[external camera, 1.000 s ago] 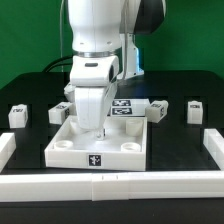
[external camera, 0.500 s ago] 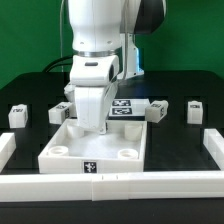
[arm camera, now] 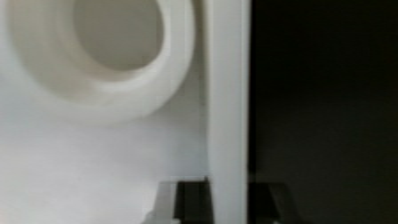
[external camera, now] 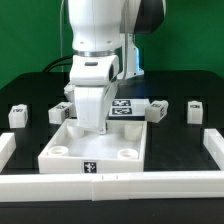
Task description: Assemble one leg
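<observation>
The large white square tray (external camera: 95,158) with round corner sockets lies in the middle of the table. My gripper (external camera: 96,128) reaches down at its back wall. In the wrist view the two dark fingers (arm camera: 192,200) stand on either side of the tray's thin upright wall (arm camera: 228,100), and my gripper (arm camera: 231,192) is shut on it. A round socket (arm camera: 111,40) shows beside the wall. Small white tagged legs lie loose on the table: two at the exterior view's left (external camera: 17,114) (external camera: 60,113) and two at its right (external camera: 158,108) (external camera: 195,110).
The marker board (external camera: 123,107) lies just behind the tray. Long white border rails run along the left (external camera: 6,148), right (external camera: 214,148) and front (external camera: 110,184) of the black table. A green backdrop stands behind.
From one second ago to half a second ago the tray slid slightly toward the exterior view's front and a little left as my gripper closed. Nothing has moved since.
</observation>
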### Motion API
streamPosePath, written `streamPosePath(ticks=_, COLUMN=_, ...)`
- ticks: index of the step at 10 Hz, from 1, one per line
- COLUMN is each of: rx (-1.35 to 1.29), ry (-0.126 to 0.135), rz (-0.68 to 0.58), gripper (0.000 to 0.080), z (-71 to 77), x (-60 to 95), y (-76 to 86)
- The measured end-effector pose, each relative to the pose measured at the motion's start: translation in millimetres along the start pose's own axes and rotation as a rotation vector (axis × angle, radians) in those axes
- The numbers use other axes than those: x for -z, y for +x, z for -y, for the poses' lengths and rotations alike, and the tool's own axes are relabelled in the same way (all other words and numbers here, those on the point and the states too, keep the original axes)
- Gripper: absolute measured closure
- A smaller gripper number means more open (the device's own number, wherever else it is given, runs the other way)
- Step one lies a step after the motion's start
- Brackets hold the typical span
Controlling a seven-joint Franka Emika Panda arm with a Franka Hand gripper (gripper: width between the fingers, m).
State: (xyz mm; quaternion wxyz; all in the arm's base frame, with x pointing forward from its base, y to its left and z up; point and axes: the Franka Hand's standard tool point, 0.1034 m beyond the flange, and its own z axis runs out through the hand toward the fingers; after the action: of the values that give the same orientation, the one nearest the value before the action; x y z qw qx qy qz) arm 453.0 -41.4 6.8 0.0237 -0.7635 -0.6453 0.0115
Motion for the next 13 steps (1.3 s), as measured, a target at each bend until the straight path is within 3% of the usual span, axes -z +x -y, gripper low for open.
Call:
streamPosePath(ticks=1, rx=0.002, ry=-0.001, rz=0.000, gripper=0.0742, z=-0.5, x=0.2, y=0.6)
streamPosePath(ticks=5, rx=0.154, ry=-0.021, rz=-0.012, gripper=0.0742, z=-20.6, x=0.3, y=39.5)
streamPosePath(ticks=9, rx=0.139, ry=-0.022, rz=-0.013, gripper=0.0742, z=-20.4, x=-0.1, y=40.9)
streamPosePath(ticks=13, rx=0.155, ry=-0.029, rz=-0.011, gripper=0.0742, z=-23.4, x=-0.2, y=84.6)
